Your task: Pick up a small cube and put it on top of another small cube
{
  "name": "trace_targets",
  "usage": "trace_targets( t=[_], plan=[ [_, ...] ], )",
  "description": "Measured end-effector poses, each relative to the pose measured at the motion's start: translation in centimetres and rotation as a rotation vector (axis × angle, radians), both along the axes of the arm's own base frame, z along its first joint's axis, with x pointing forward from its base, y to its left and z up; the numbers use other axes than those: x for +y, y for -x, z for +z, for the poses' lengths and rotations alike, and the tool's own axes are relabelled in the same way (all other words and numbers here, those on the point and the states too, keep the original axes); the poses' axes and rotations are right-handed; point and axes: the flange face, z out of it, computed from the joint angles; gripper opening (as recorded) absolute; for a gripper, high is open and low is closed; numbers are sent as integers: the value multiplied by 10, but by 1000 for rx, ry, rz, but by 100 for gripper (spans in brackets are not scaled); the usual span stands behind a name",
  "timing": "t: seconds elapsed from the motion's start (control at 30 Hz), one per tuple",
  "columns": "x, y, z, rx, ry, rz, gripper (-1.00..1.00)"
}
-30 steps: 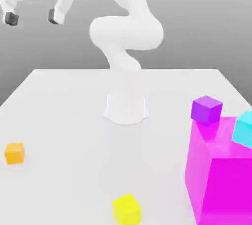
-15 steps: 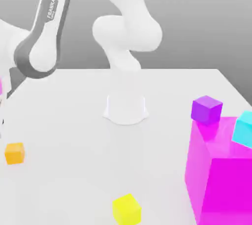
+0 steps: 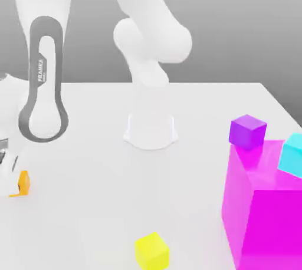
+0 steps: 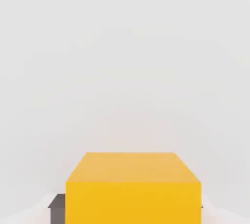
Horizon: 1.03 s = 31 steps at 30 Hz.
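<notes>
My gripper (image 4: 126, 209) is closed on the small orange cube (image 4: 133, 189), a finger at either side, beside the bench's (image 3: 118, 204) edge at the exterior view's left. The yellow cube (image 3: 152, 252) sits apart, nearer the huge magenta block (image 3: 271, 227).

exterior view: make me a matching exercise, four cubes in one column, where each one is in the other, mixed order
Column 1
1. orange cube
2. yellow cube
3. purple cube
4. magenta cube

Column 2
A. on top of the biggest cube, beside a cyan one
B. between the gripper's fingers
C. under two smaller cubes
D. on the table, nothing on it or touching it

Pairs: 1-B, 2-D, 3-A, 4-C
</notes>
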Motion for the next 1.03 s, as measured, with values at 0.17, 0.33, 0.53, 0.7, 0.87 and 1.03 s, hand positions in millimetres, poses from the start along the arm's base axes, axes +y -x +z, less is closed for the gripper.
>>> trace_targets(
  t=[0.17, 0.33, 0.53, 0.7, 0.87, 1.03],
  plan=[
    [16, -31, 54, -10, -7, 66, -100],
    [131, -164, 114, -34, -31, 401, -100],
    [339, -245, 199, -37, -44, 812, -100],
    [525, -224, 270, -19, -31, 1141, -100],
    [609, -186, 273, -2, -7, 1292, -100],
    [610, -185, 249, -2, -7, 1293, 100]
  ],
)
